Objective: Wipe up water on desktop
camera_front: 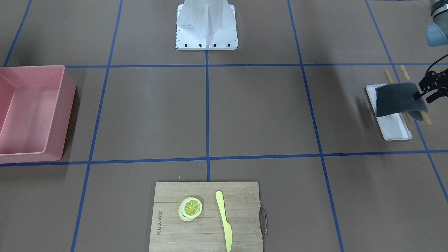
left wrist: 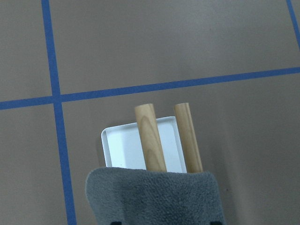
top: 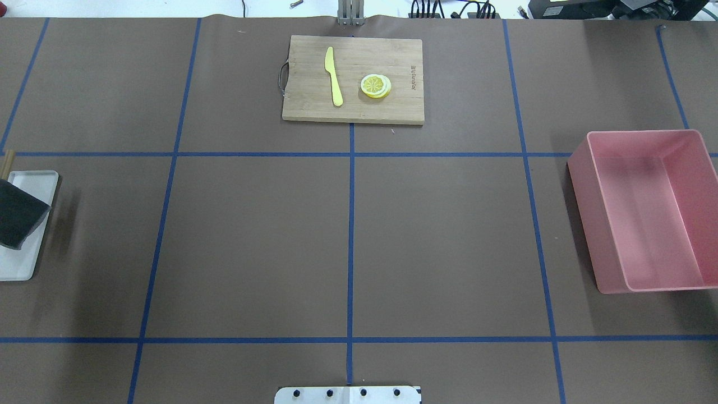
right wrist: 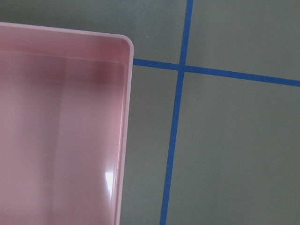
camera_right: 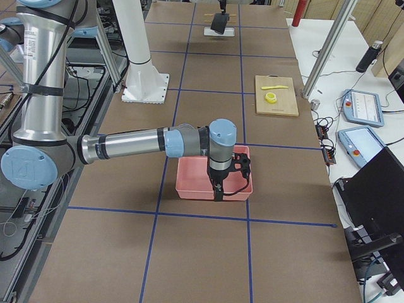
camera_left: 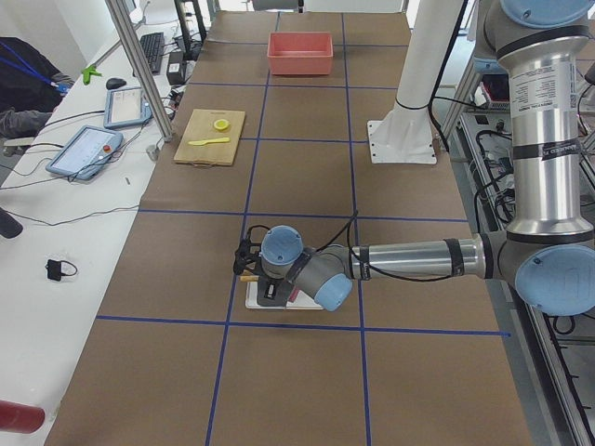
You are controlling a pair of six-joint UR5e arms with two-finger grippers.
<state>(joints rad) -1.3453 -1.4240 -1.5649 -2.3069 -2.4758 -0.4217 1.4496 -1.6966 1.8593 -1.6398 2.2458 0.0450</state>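
Your left gripper (camera_front: 422, 96) is closing on one edge of the grey cloth (camera_front: 395, 99). The cloth is hanging over the white tray (camera_front: 393, 127) and two wooden sticks (left wrist: 150, 138) at the left end of the desktop (camera_front: 259, 112). Your right gripper (camera_right: 227, 180) is hovering over the pink bin (camera_front: 35, 112); you cannot tell whether its fingers are spread or pressed together.

The grey cloth (camera_front: 395, 99) hides part of the white tray (camera_front: 393, 127) and two wooden sticks (left wrist: 151, 138). The left tool (camera_front: 423, 96) closing on it is cut off at the edge; the right tool's (camera_right: 227, 183) jaws are unreadable.
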